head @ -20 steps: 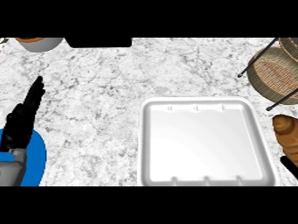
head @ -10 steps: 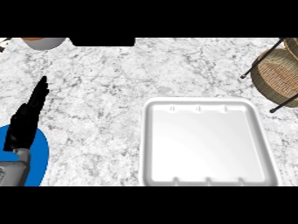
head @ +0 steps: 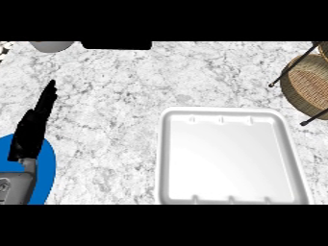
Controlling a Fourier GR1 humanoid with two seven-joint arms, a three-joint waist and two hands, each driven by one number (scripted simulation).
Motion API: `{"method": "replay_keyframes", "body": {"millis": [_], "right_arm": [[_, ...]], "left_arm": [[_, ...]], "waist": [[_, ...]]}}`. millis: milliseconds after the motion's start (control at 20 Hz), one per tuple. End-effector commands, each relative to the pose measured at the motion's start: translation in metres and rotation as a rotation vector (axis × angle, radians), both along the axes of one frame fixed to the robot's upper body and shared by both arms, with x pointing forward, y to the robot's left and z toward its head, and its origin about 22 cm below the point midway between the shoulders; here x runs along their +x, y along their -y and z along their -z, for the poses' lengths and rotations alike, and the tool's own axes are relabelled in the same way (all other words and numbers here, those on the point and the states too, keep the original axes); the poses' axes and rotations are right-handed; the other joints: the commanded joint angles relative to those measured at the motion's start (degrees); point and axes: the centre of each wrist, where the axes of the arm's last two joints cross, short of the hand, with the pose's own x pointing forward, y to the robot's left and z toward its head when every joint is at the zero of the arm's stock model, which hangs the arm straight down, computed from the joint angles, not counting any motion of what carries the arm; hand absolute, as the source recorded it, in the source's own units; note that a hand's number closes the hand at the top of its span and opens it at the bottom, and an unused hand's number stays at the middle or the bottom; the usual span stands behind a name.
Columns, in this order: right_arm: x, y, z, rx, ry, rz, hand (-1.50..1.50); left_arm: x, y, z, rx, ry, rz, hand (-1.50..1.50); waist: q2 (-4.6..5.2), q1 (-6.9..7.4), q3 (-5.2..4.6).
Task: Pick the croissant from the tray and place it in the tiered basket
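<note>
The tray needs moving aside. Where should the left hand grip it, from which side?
Likely the tray's raised left rim, from the left: it lies flat and shallow, so only the lip offers a pinch, and the open left hand is on that side.

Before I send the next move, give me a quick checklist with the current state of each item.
1. White rectangular tray cleared of the croissant: ok, nothing lies in it.
2. Croissant located: cannot tell, it shows nowhere in the head view.
3. Right hand visible: not ok, it is out of view.
4. Woven wicker tiered basket visible: ok, at the upper right and cut by the edge. Whether anything lies in it: cannot tell.
5. Left hand out of the way: ok, fingers straight, at the left over the round blue plate, apart from the tray.
</note>
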Motion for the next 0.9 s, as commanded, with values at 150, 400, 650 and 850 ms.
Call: {"method": "replay_keyframes", "body": {"millis": [150,400,650,850], "right_arm": [[0.051,0.018,0.023,-0.146,0.054,0.131,1.5],[0.064,0.066,0.015,-0.151,0.032,0.055,1.5],[0.081,0.079,0.051,-0.117,-0.062,0.017,1.5],[0.096,0.069,0.064,-0.079,-0.133,-0.028,1.5]], "left_arm": [[0.005,-0.001,0.001,0.004,-0.001,0.014,0.0],[-0.002,0.004,0.003,-0.011,-0.01,0.01,0.0],[-0.008,-0.013,-0.004,-0.007,0.003,0.009,0.0],[-0.004,0.0,0.013,-0.001,0.002,0.002,0.0]], "waist": [[0.0,0.15,-0.01],[-0.13,-0.14,0.0],[0.01,0.44,0.02],[0.03,0.12,0.0]]}}
